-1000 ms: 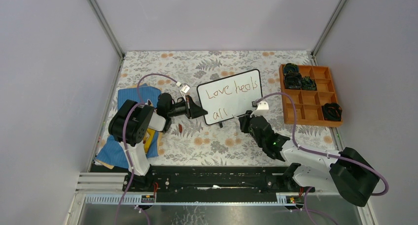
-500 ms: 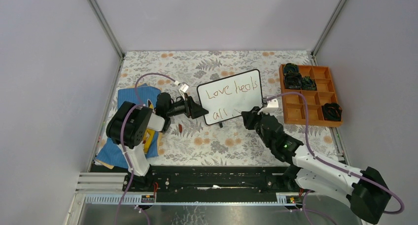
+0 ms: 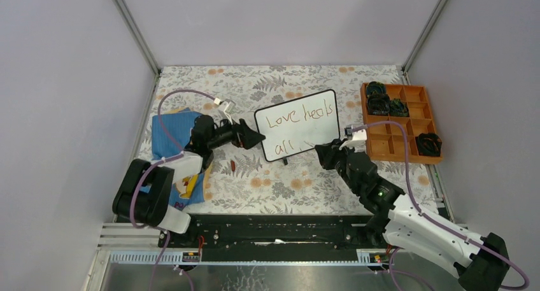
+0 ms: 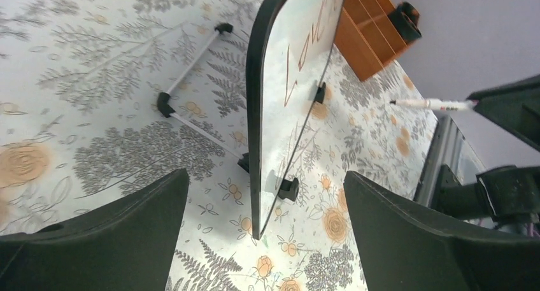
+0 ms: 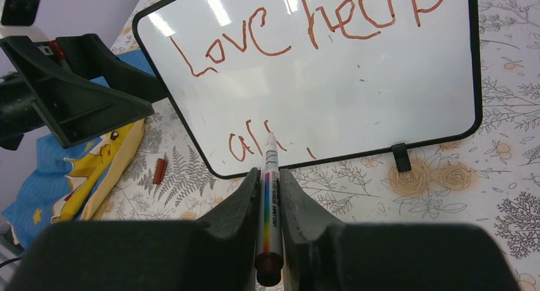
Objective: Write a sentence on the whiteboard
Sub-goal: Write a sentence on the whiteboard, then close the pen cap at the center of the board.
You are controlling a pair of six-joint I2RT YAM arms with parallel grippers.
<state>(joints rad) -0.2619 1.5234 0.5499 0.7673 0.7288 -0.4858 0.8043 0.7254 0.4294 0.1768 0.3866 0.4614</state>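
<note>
**A:** How do the fingers stand?

**B:** The right gripper (image 5: 269, 176) is clamped on a marker (image 5: 270, 205) with its cap off. The tip points at the board but is clear of it; the left wrist view shows air between them. The left gripper (image 3: 250, 137) has its fingers wide apart, one on each side of the board's left edge, and neither touches it.

**A:** And the board itself?

**B:** The whiteboard (image 3: 299, 122) stands on its feet near the middle of the table (image 3: 274, 189), leaning back a little, with its face toward the arms. It is closer to the far edge than to the near one.

**A:** What is written on it?

**B:** The sentence (image 5: 305, 30) reads "Love heals", with "all" (image 5: 249, 143) on a second line low on the left. There is a small stray tick just to the right of that.

**A:** So it's finished?

**B:** I'd say the writing is done or almost done, since it reads as a whole sentence. At most a full stop is missing. A small red piece (image 3: 233, 166), probably the cap, lies on the table off the board's near left corner, so I'd guess capping the marker and putting it down is what remains.
</note>
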